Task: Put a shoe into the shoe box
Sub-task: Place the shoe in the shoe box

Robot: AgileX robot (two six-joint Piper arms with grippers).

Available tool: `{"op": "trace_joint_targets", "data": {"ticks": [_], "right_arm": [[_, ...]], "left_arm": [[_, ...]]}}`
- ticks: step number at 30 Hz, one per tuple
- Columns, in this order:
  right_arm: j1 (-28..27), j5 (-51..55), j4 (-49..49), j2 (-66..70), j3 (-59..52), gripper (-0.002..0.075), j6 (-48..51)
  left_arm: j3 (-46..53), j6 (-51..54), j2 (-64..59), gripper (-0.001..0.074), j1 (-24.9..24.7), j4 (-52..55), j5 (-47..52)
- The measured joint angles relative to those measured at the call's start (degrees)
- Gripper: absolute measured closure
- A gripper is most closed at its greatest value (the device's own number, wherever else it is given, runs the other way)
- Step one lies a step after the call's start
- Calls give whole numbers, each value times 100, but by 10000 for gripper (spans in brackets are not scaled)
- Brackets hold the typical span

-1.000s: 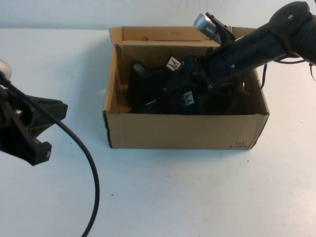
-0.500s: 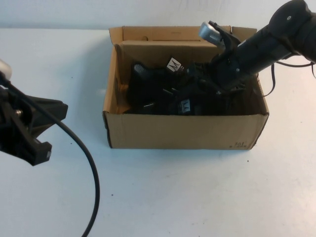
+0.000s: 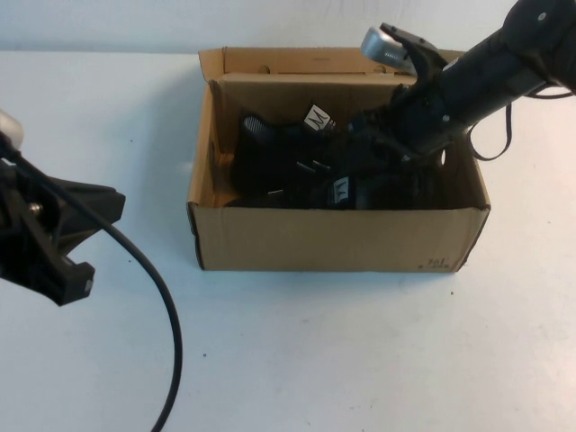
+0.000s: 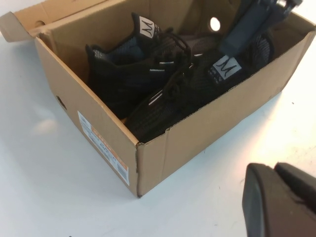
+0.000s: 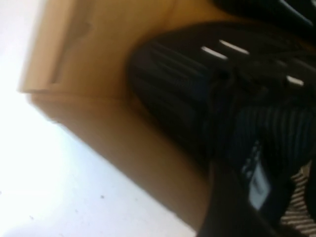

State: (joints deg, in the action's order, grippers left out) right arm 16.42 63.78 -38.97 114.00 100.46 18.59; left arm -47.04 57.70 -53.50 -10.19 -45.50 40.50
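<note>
The shoe box (image 3: pixel 342 238) stands open at the table's middle and holds two black sneakers side by side. The nearer shoe (image 3: pixel 346 191) lies along the front wall with its white tongue label up. The other shoe (image 3: pixel 270 153) lies behind it. My right gripper (image 3: pixel 373 135) reaches into the box from the far right, open, just above the nearer shoe's tongue. The left wrist view shows it (image 4: pixel 229 49) over that shoe (image 4: pixel 173 103). In the right wrist view the shoes fill the right part of the frame. My left gripper (image 3: pixel 108 205) is shut and empty, left of the box.
The left arm's black cable (image 3: pixel 166 315) loops over the table in front of the box's left end. The box's back flap (image 3: pixel 306 61) stands up behind the shoes. A small hole (image 4: pixel 61 102) shows in the box's end wall.
The nearer shoe dropped a little and settled in the box. My right arm has shifted a little to the right. The left arm has not moved.
</note>
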Motion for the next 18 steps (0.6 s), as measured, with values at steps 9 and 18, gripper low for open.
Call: {"op": "trace_joint_targets", "data": {"ticks": [9, 18], "right_arm": [[0, 0, 17, -639, 0, 490, 356], [0, -62, 1097, -1679, 265, 731, 417]], "left_arm": [[0, 0, 0, 736, 0, 0, 0], [-470, 84, 3, 736, 0, 475, 1128]]}}
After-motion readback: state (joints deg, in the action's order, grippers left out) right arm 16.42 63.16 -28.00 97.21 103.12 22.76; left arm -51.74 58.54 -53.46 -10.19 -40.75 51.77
